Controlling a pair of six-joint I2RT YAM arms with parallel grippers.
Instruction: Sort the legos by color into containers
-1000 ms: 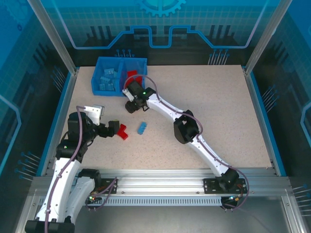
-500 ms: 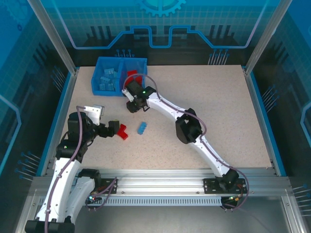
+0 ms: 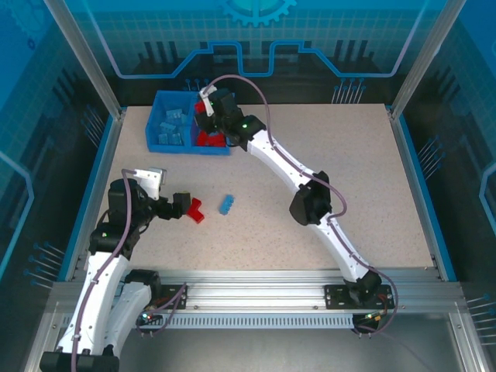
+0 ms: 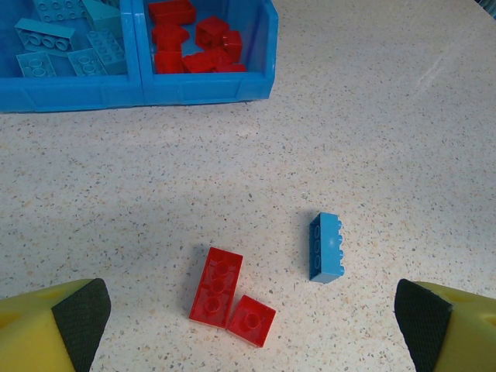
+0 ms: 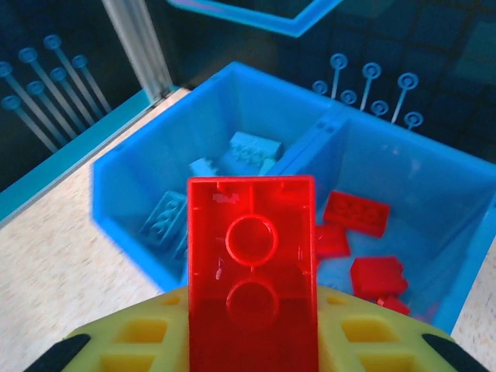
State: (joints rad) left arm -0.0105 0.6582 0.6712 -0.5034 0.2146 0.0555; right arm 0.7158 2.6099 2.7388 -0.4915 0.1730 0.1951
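Fingers (image 5: 132, 341) on my right clamp a small red studded plastic brick (image 5: 252, 271) by its smooth sides, seemingly light, rigid and slippery; left fingers (image 4: 77, 318) gape empty.

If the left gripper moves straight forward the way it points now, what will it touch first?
Probably the red-brick side of the blue bin, ahead of the open jaws of the left gripper; the blue brick lies off to one side. Depth is unclear.
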